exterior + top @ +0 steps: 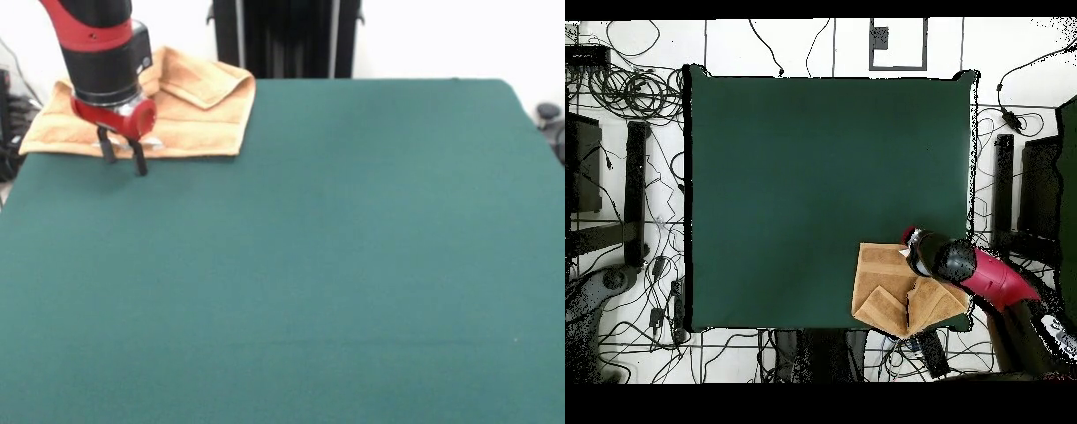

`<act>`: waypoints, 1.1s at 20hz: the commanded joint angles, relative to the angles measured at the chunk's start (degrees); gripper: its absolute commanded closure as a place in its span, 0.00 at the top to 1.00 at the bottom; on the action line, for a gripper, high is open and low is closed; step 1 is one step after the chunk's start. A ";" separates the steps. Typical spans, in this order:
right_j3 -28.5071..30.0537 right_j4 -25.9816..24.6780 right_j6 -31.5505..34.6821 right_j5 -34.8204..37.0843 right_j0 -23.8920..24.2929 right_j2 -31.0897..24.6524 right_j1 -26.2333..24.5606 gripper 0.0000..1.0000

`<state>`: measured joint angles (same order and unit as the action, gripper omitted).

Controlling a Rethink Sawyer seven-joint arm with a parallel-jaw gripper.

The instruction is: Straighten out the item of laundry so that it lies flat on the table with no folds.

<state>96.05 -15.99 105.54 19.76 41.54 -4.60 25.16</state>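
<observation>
The orange-tan towel [199, 110] lies crumpled at the table's far left corner in the front view, with a corner flap folded over on top. In the overhead view the towel [885, 290] sits at the bottom right edge of the table [815, 180], partly overhanging it. My gripper [123, 156] hangs over the towel's near edge with its two dark fingers apart and nothing between them. In the overhead view the gripper [913, 255] is at the towel's upper right corner. The green table [353, 247] is bare elsewhere.
The black pedestal [282, 40] stands behind the table's far edge. Cables [625, 95] and dark stands [635, 190] lie on the floor around the table. A small dark object [549, 115] sits past the table's right edge.
</observation>
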 commanded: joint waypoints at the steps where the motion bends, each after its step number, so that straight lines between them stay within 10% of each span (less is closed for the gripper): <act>1: -2.13 1.77 7.59 2.53 -7.15 -1.31 -4.26 1.00; 7: -0.08 6.56 12.86 12.30 -13.04 4.81 3.86 1.00; 22: 2.93 20.22 20.39 13.76 -18.17 11.17 2.43 1.00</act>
<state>96.17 -0.59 109.54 29.78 25.36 6.02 31.06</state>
